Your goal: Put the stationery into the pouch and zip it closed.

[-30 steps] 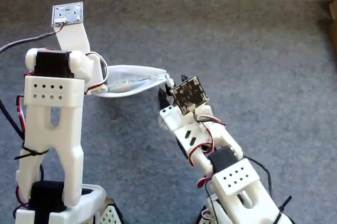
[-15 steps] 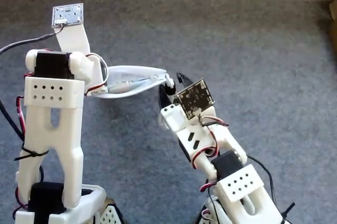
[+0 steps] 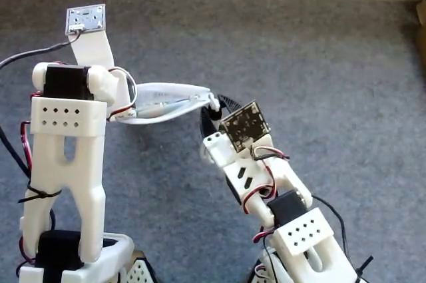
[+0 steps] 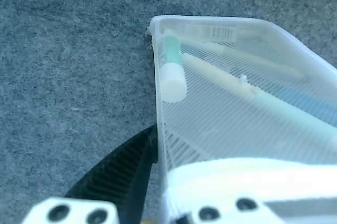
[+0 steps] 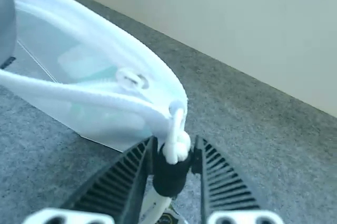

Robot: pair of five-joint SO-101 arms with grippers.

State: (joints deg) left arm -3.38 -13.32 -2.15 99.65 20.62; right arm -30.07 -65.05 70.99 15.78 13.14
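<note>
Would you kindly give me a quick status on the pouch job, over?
Left fingers shut on pouch. Right fingers closing on zipper pull. Stationery inside, mouth open. Nothing in the way.

From above, the left arm (image 3: 66,116) covers the 9 o'clock end of the pouch (image 3: 170,100), and a camera board (image 3: 245,123) hides most of the right tool (image 5: 174,140) at its 3 o'clock end. Through the mesh the pens (image 4: 263,100) blur. The pouch runs off both wrist views.
</note>
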